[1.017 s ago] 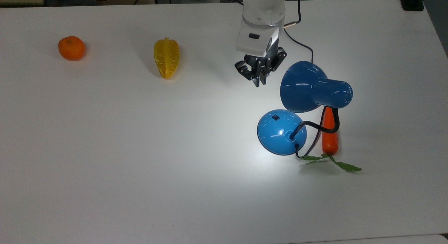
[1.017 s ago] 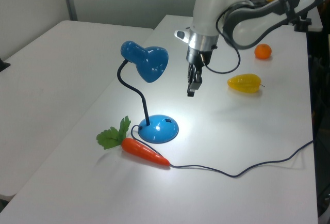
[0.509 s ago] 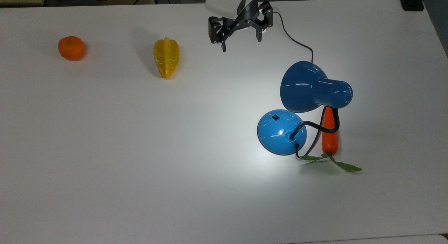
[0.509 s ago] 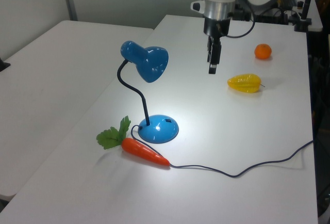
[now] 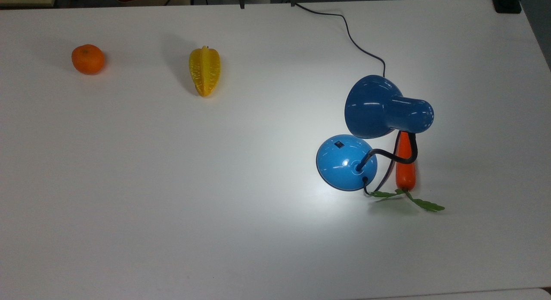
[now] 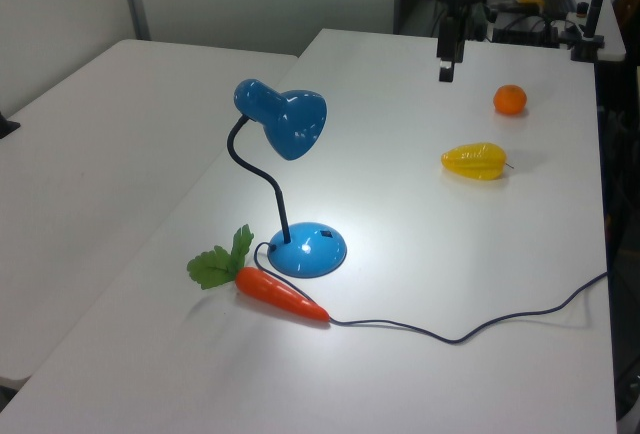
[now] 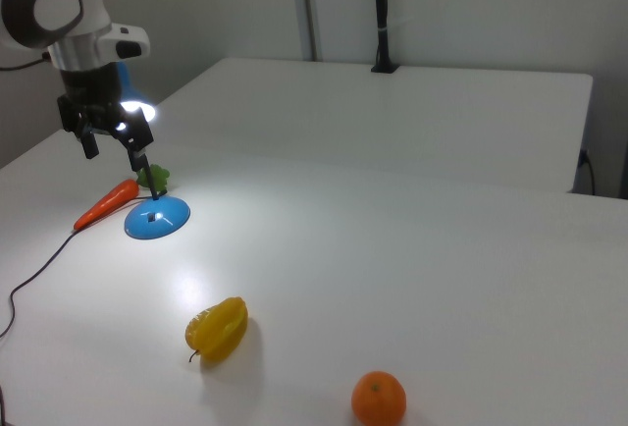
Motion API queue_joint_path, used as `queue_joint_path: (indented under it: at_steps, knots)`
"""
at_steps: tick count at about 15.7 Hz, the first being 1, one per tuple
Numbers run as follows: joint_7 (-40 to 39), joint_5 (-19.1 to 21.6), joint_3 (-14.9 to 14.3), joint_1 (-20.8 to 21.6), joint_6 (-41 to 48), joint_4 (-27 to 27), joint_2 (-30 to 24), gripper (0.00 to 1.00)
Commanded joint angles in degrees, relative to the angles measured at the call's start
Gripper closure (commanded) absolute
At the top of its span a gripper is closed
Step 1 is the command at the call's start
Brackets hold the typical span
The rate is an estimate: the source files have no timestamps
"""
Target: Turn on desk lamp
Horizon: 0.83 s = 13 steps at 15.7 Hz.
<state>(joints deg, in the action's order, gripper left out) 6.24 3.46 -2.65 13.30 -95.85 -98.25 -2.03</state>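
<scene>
- Desk lamp [image 5: 379, 119]: glossy blue, bell-shaped shade, domed round base [image 5: 346, 162] with small black switch [image 5: 339, 144], black bendy neck; sits at about 3 o'clock on the white table [image 5: 172, 184] in the top view, bright pool of light around the base.
- Smooth orange carrot [image 5: 405, 166] with green leaves touches the cord [image 6: 470, 332] just beside the base; ribbed yellow starfruit [image 5: 205, 70] and round orange [image 5: 88, 59] at 10–11 o'clock, well apart.
- Left view shows the cord snaking across the table; right view shows the glowing shade opening behind the arm.
- Gripper [image 7: 110, 146]: fingers spread wide, holding nothing, hanging above the table clear of the lamp.
</scene>
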Motion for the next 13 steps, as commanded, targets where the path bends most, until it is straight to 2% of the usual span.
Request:
queue_joint_path:
  at_steps: [1, 6, 13]
  knots:
    - [1.41, -0.21, -1.21, -1.95, 4.27, 3.23, -0.69, 0.0]
    - [-8.68, 0.59, -4.11, -2.75, 1.82, 3.68, -0.61, 0.0]
    - [-15.03, 0.5, -4.55, -3.98, -3.55, 3.24, 0.1, 0.0]
